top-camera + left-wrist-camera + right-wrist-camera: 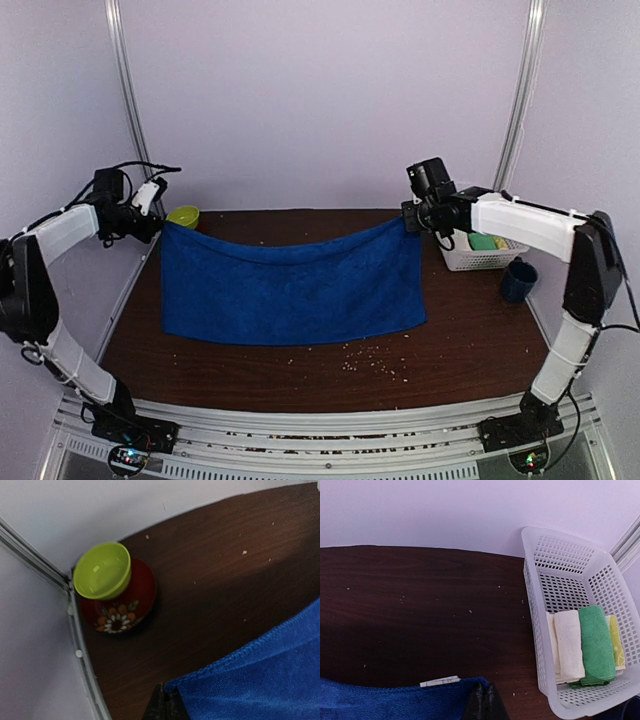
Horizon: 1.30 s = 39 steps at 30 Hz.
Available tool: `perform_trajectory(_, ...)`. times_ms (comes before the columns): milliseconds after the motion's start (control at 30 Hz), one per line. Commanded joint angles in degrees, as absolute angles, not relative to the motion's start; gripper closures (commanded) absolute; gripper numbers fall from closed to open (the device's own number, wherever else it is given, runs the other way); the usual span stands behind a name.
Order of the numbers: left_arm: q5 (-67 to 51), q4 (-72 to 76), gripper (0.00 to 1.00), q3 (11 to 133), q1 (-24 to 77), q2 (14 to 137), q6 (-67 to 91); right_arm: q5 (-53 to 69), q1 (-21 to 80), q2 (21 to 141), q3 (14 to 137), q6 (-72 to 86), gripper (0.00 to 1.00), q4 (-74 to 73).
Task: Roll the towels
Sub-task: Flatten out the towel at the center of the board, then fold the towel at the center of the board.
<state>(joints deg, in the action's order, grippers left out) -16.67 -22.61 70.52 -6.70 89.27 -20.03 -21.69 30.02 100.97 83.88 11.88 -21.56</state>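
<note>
Just beyond the far left corner of the blue towel (295,285), a lime bowl (102,570) sits on a red flowered plate (125,611). The left gripper (157,224) is pinched tight on that corner and holds it up. The towel is spread wide between the two arms. Its upper edge sags in the middle and its lower part lies on the dark table (470,340). The right gripper (410,224) is clamped on the far right corner. Right of the towel stands a white mesh basket (540,605) with rolled cream, green and yellow cloths, and a dark blue cup (518,280) just in front of it.
</note>
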Motion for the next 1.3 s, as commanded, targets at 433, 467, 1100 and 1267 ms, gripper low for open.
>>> perform_trajectory(433, -7.32, -6.09, 1.0, 80.02, -4.65, 113.16, -19.08, -30.57, 26.04, 133.55, 117.84, 5.96, 1.0, -22.85)
perform_trajectory(467, -7.25, -5.32, 1.0, 79.59, -4.27, 113.12, -19.83, -30.52, 26.02, 133.48, 117.49, 5.56, 1.0, -22.32)
perform_trajectory(1100, -8.2, 3.48, 1.0, 64.96, -3.88, 102.22, -27.03, -18.84, 23.85, 121.25, 93.75, 1.93, 1.0, -8.9)
perform_trajectory(1267, -10.88, 3.9, 1.0, 62.98, -4.95, 100.38, -27.39, -17.27, 23.02, 118.88, 89.11, 1.85, 1.0, -7.31)
